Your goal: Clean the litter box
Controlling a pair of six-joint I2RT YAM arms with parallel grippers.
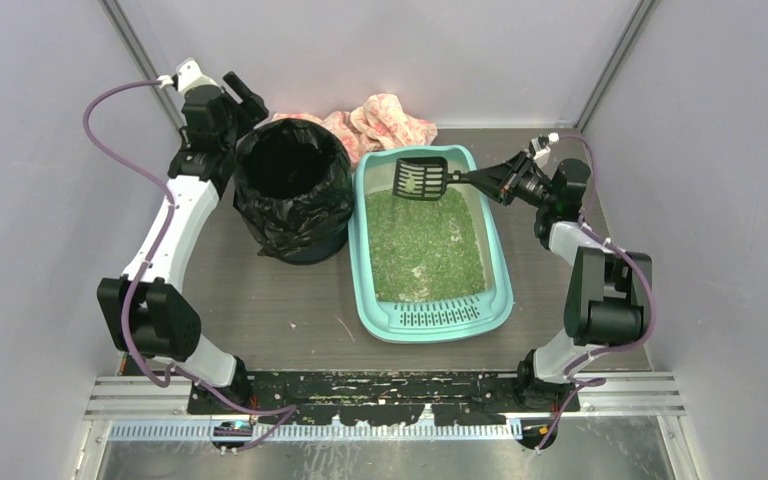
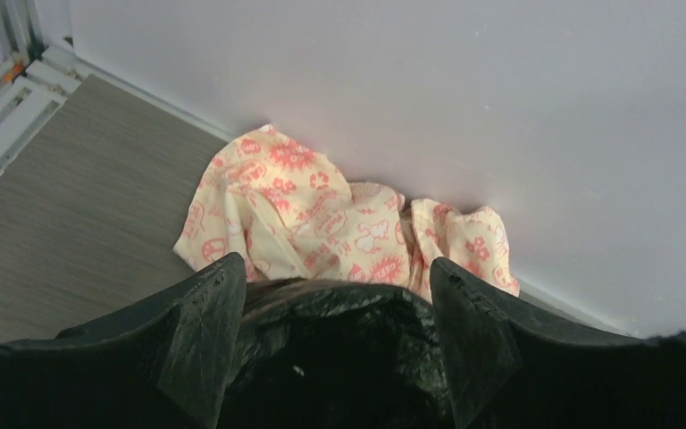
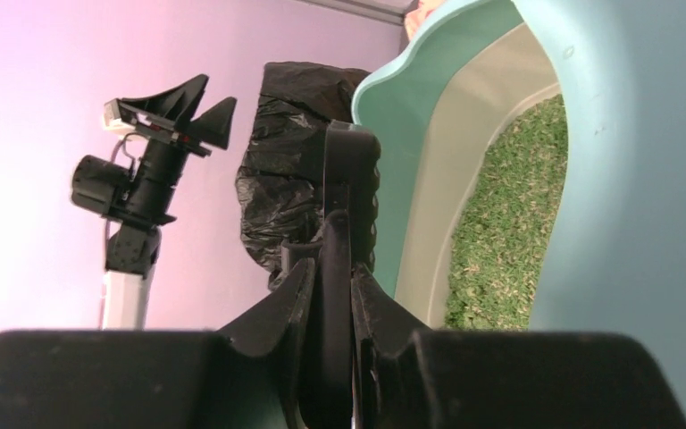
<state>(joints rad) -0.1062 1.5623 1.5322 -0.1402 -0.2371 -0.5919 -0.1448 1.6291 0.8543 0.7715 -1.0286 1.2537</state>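
Upper middle, right gripper (image 1: 476, 178) clamps the scoop (image 1: 420, 180), left gripper (image 1: 248, 98) sits open by the bin (image 1: 295, 228); any tilt could dump litter (image 1: 425, 245) short.

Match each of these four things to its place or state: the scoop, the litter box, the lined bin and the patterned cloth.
Column 1
1. scoop
2. litter box
3. bin
4. cloth

Column 2
A. bunched against the back wall
B. holds green litter
C. clamped in the right gripper, above the box's far end
D. lined with a black bag, standing left of the box

Pairs: 1-C, 2-B, 3-D, 4-A
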